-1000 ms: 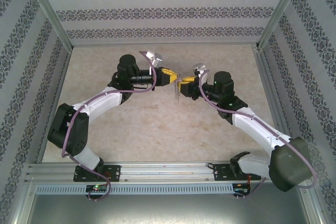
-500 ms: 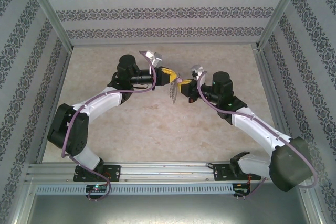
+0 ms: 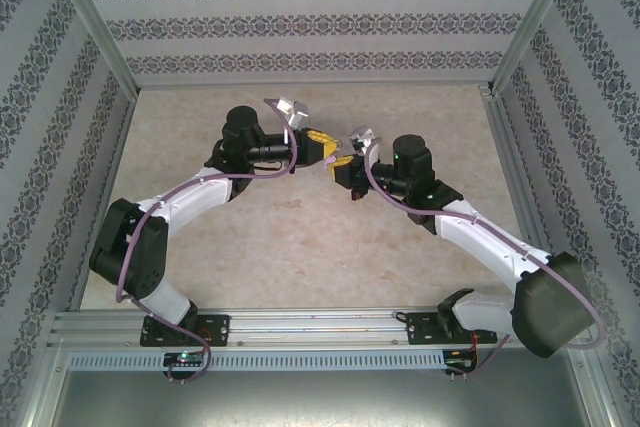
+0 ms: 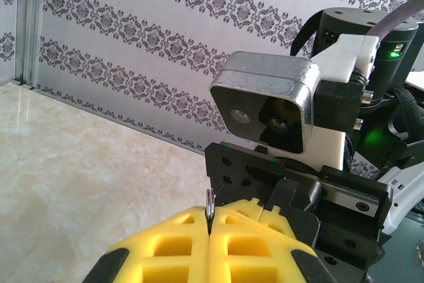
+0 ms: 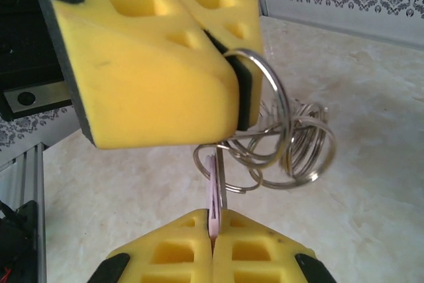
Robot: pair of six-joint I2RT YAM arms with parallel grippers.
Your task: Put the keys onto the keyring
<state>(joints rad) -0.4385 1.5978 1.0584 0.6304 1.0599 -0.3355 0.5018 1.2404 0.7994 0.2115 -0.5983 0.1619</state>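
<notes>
Over the middle of the table my two grippers meet tip to tip, left gripper (image 3: 322,144) and right gripper (image 3: 346,165). In the left wrist view my left gripper (image 4: 209,220) is shut on the thin edge of the grey metal keyring (image 4: 209,202), with the right gripper (image 4: 261,211) just behind. In the right wrist view the keyring (image 5: 275,91) sticks out of the left gripper (image 5: 228,54), and several wire loops (image 5: 301,154) hang off it above the table. My right gripper (image 5: 213,230) is shut on the lilac key (image 5: 212,197), which stands edge-on against a loop.
The marble-look tabletop (image 3: 300,247) is boxed in by patterned walls (image 3: 300,27) with aluminium posts (image 3: 95,17) at the corners. A metal rail (image 3: 320,322) carries both arm bases at the near edge. The right wrist's camera housing (image 4: 265,107) sits close in front of the left wrist.
The right gripper has moved left up to the left gripper and shut. The chain that hung below the two grippers still hangs there but no longer shows from above.
</notes>
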